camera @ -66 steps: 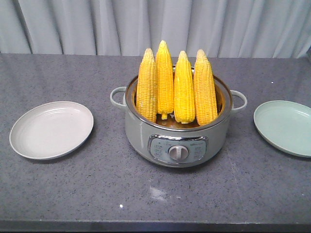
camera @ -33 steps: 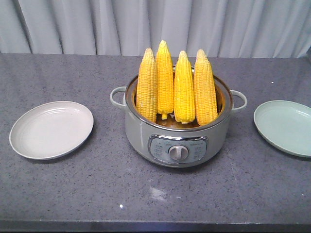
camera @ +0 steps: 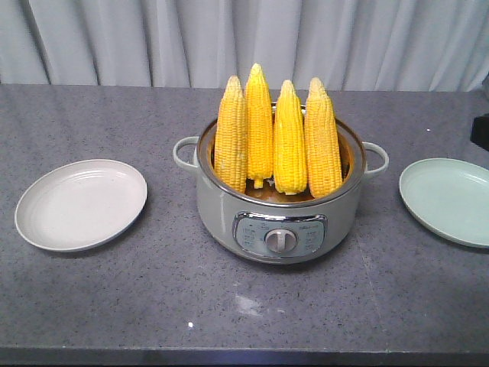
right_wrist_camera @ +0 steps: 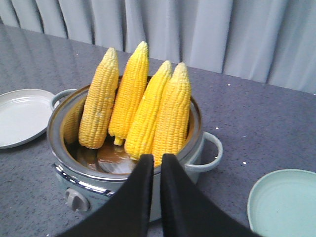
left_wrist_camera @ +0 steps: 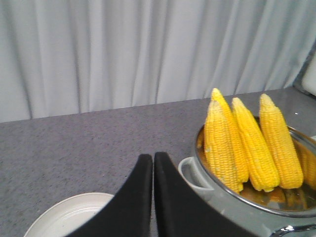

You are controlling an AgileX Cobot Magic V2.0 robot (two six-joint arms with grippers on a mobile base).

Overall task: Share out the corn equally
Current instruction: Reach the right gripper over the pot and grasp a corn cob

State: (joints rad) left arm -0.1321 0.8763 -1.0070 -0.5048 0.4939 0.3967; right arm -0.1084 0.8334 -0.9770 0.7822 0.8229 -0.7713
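Yellow corn [right_wrist_camera: 148,113] ahead of right end effector [right_wrist_camera: 157,157] (slightly open).

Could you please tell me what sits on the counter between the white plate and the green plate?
The grey electric pot, with four corn cobs standing upright inside it; the exterior front-facing view shows this plainly.

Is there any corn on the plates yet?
No, the white plate and the green plate are both bare, and all four corn cobs stand in the pot.
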